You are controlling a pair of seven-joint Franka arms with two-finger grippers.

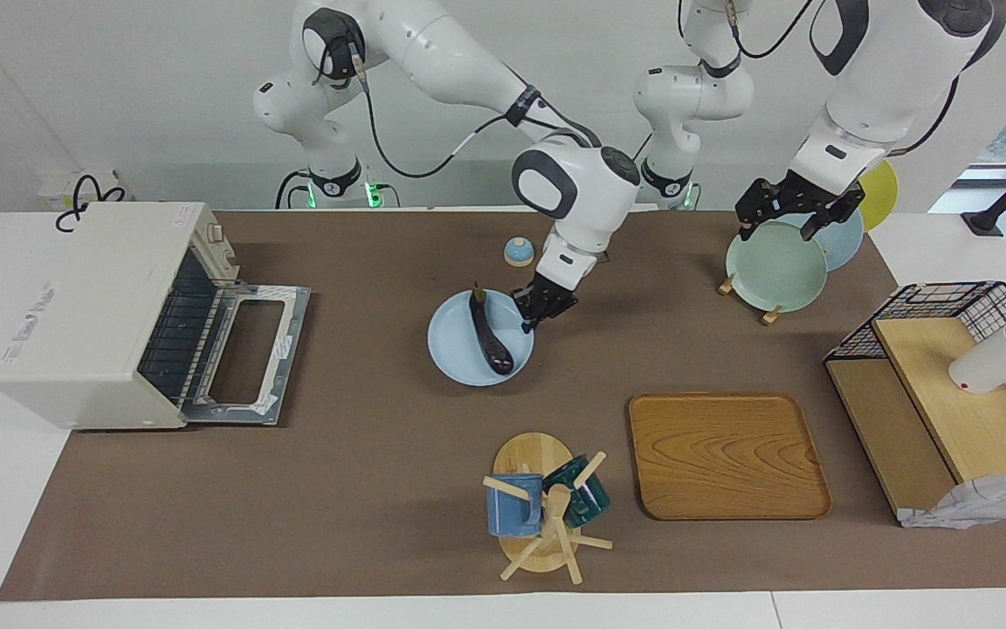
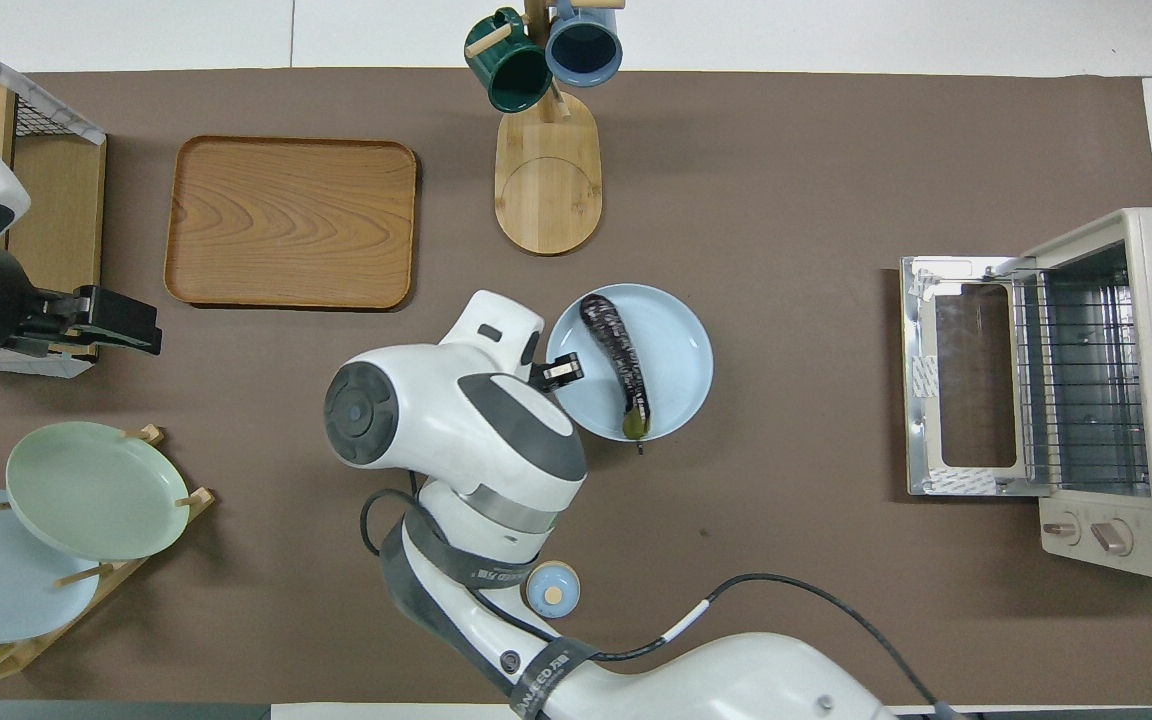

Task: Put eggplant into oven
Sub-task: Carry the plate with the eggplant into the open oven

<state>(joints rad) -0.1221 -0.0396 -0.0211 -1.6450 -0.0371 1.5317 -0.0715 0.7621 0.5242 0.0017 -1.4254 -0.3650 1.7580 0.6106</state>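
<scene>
The dark purple eggplant (image 1: 490, 336) lies on a light blue plate (image 1: 451, 349) in the middle of the table; it also shows in the overhead view (image 2: 618, 355) on the plate (image 2: 681, 350). My right gripper (image 1: 540, 316) is low at the plate's rim, beside the eggplant on the left arm's side, apart from it; it also shows in the overhead view (image 2: 561, 372). The off-white oven (image 1: 84, 306) stands at the right arm's end with its door (image 1: 250, 349) dropped open and the wire rack (image 2: 1076, 370) showing. My left gripper (image 1: 778, 229) waits open near the plate rack.
A plate rack with a green plate (image 1: 774, 266) stands near the left arm. A wooden tray (image 1: 726, 454) and a mug tree (image 1: 542, 511) lie farther from the robots than the blue plate. A wire-mesh wooden shelf (image 1: 940, 384) stands at the left arm's end. A small blue lid (image 1: 518, 252) lies near the robots.
</scene>
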